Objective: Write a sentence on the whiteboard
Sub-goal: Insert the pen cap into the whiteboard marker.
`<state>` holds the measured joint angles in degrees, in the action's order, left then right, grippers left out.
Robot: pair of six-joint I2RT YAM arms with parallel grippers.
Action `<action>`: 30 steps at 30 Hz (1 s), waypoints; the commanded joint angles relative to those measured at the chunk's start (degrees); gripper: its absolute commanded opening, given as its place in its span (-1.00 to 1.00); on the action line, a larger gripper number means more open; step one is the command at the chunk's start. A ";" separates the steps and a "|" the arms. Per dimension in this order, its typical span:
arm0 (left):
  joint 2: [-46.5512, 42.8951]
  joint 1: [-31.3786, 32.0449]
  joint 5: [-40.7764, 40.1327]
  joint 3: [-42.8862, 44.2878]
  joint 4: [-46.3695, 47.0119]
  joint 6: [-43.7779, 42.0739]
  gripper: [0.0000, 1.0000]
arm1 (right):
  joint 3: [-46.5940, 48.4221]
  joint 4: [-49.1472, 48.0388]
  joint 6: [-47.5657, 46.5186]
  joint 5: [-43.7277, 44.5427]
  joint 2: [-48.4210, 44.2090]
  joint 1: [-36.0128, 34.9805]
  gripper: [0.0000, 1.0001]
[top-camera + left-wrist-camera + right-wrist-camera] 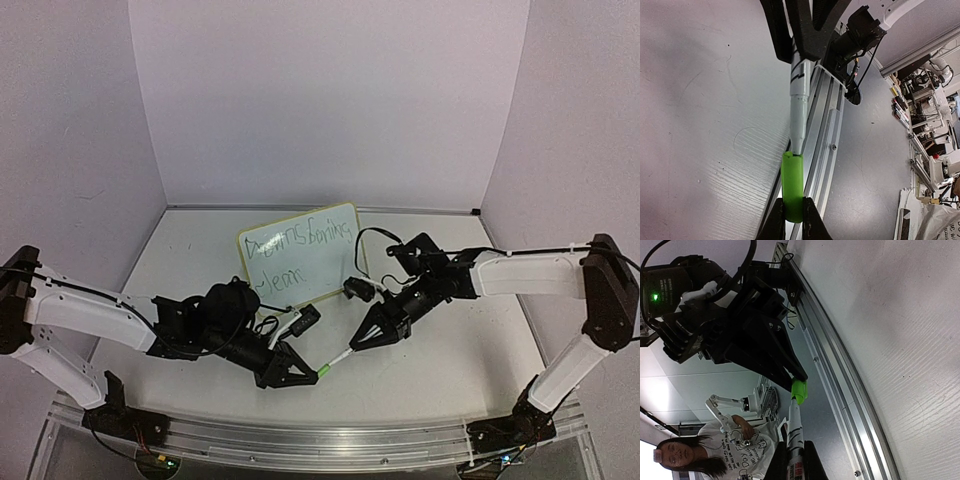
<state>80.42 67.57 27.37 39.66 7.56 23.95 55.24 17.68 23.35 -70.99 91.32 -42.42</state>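
Top view: whiteboard (300,255) propped at centre of desk (450,370), sentence (298,248) written in two dark lines.
Left wrist: left fingers (772,225) closed on cap (792,185), marker (800,95) tip at its mouth.
Right wrist: right fingers (812,467) closed on marker, with only recapping seemingly left.

The left arm (85,318) and right arm (525,272) have white shells and black joints. Behind the black triangular jaws, thin black cables (375,229) loop.
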 commanded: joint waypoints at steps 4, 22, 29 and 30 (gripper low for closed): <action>-0.02 0.27 -0.09 2.21 0.73 -1.13 -1.00 | 2.86 -0.39 -1.28 -0.64 2.41 -1.81 -1.00; -1.25 0.28 -0.65 3.40 -0.50 -1.89 -1.00 | 5.02 -1.16 -0.81 -0.61 4.07 -4.76 -1.00; -1.65 0.28 0.75 5.17 -1.34 -2.48 -1.00 | 6.15 -1.34 -0.94 -0.87 4.96 -6.31 -1.00; -1.76 0.31 1.06 5.65 -1.27 -2.59 -1.00 | 6.39 -1.34 -1.07 -0.95 5.10 -6.51 -1.00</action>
<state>80.51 67.94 28.35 41.05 4.65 22.41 58.46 18.01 23.00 -69.93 95.43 -47.15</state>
